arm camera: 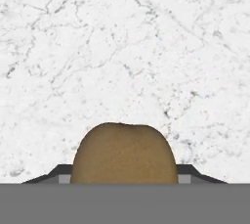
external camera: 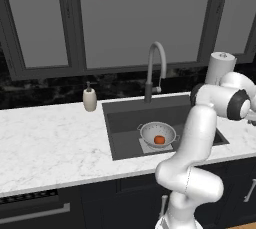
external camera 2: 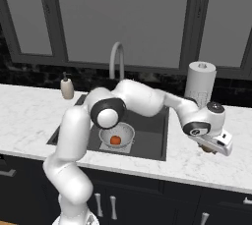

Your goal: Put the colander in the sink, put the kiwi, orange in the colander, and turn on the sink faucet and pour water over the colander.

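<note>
The silver colander (external camera: 150, 132) stands on the lighter plate in the dark sink (external camera: 125, 123), and the orange (external camera: 159, 140) lies inside it. From the right base view, colander (external camera 2: 124, 131) and orange (external camera 2: 115, 140) sit just past my elbow. My gripper (external camera 2: 210, 149) hangs low over the marble counter right of the sink, shut on the brown kiwi (external camera 2: 204, 148). The hand view has the kiwi (arm camera: 124, 154) held between the two finger tips (arm camera: 58, 175). The gooseneck faucet (external camera: 155, 63) rises behind the basin, and no water runs from it.
A beige soap dispenser (external camera: 89, 98) stands left of the sink by the back wall. A paper towel roll (external camera 2: 200, 81) stands on the counter behind my hand. White marble counter (arm camera: 122, 47) lies under the gripper, and its front edge is close to the hand.
</note>
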You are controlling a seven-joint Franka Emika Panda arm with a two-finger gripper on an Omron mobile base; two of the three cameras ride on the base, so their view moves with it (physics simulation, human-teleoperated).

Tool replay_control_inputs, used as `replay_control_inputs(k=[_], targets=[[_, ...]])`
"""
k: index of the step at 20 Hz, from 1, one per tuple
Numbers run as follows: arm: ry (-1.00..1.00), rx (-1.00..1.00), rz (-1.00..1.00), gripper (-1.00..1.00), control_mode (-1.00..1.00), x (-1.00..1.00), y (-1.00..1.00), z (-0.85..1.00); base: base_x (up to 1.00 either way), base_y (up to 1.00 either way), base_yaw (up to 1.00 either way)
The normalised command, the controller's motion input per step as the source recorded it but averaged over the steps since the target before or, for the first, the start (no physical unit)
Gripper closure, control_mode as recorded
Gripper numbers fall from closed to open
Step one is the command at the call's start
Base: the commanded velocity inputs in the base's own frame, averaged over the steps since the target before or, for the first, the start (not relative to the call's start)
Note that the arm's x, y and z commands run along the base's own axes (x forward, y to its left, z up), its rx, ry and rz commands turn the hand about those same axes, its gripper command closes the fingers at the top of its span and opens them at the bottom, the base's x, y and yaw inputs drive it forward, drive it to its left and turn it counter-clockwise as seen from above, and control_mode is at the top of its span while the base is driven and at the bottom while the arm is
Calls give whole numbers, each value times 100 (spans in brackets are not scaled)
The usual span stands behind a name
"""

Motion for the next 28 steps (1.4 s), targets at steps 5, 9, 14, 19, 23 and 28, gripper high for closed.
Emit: replay_control_inputs(k=[5,9,14,19,23,28], targets=[[0,0,0,100,-100,-4,79,44,0,0,0],[0,0,1,100,-100,0,81,31,0,0,0],[-1,0,7,100,-100,-2,84,11,0,0,0],[0,3,14,100,-100,0,83,9,0,0,0],[0,9,15,100,-100,6,69,7,0,0,0],[0,10,16,100,-100,14,63,0,0,0,0]])
